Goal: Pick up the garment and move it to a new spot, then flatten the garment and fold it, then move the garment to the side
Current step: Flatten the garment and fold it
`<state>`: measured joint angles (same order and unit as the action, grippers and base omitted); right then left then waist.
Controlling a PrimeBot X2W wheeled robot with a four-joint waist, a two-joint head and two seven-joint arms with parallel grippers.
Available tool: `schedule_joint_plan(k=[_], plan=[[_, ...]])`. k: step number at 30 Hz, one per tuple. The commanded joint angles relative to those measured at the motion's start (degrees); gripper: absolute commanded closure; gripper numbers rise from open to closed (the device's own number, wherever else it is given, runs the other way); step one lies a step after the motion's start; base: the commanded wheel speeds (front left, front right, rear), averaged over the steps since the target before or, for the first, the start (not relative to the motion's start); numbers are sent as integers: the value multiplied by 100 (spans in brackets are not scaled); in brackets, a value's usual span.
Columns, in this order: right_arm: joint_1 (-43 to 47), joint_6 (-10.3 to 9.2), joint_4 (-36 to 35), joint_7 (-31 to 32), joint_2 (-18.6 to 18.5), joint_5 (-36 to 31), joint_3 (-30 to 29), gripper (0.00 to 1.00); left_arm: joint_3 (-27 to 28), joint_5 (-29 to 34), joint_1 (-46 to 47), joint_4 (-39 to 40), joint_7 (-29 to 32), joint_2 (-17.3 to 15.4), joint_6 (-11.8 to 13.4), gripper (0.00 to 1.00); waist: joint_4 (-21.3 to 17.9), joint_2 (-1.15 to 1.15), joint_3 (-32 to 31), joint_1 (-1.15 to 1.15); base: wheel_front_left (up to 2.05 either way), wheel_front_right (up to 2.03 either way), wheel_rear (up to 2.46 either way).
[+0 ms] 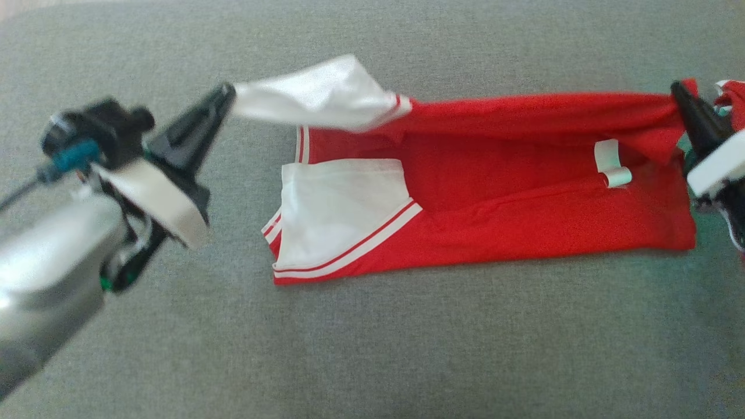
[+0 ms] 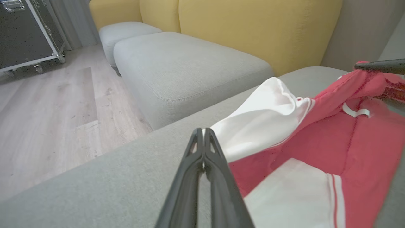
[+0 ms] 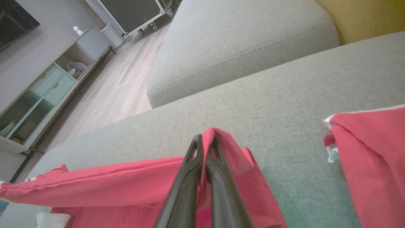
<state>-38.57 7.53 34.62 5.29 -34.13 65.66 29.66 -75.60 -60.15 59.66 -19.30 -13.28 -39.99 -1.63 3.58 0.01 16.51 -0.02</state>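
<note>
The garment (image 1: 495, 198) is a red top with white panels and red-and-white striped trim, stretched lengthways across the grey cushion (image 1: 372, 349). My left gripper (image 1: 228, 93) is shut on the tip of its white sleeve (image 1: 317, 93), lifting that end off the surface; the left wrist view shows the closed fingers (image 2: 202, 139) pinching the white cloth (image 2: 253, 123). At the far right my right gripper (image 1: 678, 90) is shut on the red upper corner, and in the right wrist view red fabric (image 3: 221, 142) wraps its fingertips. The top edge hangs raised between both grippers.
A white label (image 1: 611, 166) lies on the red body. More red cloth (image 1: 734, 96) shows at the right edge. Another grey cushion (image 2: 186, 69) and yellow backrests (image 2: 253, 28) lie beyond. Wooden floor (image 2: 47, 120), a wheeled black case (image 2: 25, 31) and a shelf unit (image 3: 41, 95) stand off the sofa.
</note>
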Motion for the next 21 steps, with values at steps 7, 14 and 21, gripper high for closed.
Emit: schedule_joint_plan(k=[7, 14, 21], plan=[[999, -4, -593, -356, -410, 56, -113, 100, 287, 47, -918, 999, -157, -384, 690, 100, 46, -1, -7, 2, 0, 0, 0], [1362, -4, -667, -465, -349, -74, -259, 100, 476, 58, -1552, 1254, -169, -244, 921, 100, 48, -1, 5, 2, 0, 0, 0], [1552, -4, -538, -467, -155, -389, -395, 0, 1008, 113, -2235, 1162, -171, 167, 983, 51, 42, -1, -41, 2, 0, 0, 0]])
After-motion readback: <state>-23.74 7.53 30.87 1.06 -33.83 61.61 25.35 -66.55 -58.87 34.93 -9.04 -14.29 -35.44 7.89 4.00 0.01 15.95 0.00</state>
